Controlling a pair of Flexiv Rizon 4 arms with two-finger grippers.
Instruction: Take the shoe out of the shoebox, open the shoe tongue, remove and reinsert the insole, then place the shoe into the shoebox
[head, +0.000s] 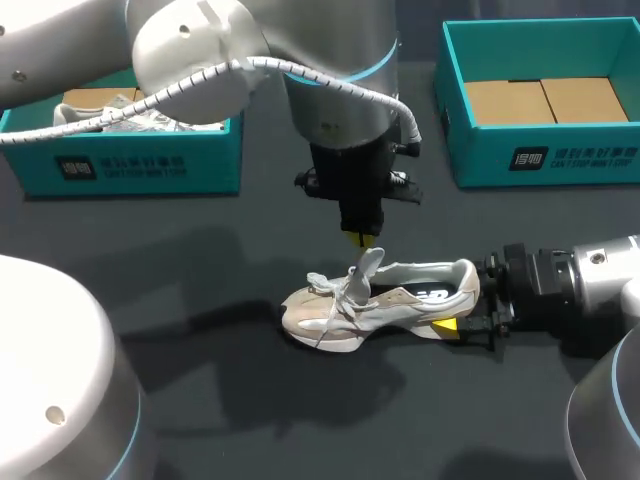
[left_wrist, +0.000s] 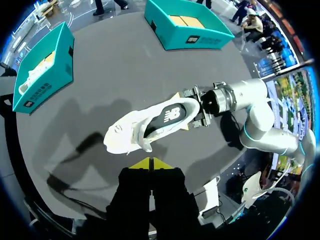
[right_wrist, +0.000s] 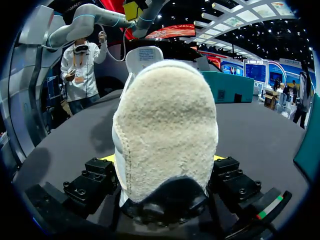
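Surface (head: 200, 300), dark grey, carrying all items. Shoeboxes, two, teal: left shoebox (head: 150, 165), upper left of the head view, holding a second shoe (head: 150, 118); right shoebox (head: 540, 150), upper right, brown cardboard showing inside. Shoe (head: 385, 300), cream trainer, centre of frame, standing on the surface outside both boxes, toe to the left. Right claw (head: 462, 310), entering from the right edge, clenched on the shoe's heel, one finger on each side. Left claw (head: 364, 240), above the shoe, yellow tips pressed together well above the raised tongue (head: 368, 268); they do not touch it.
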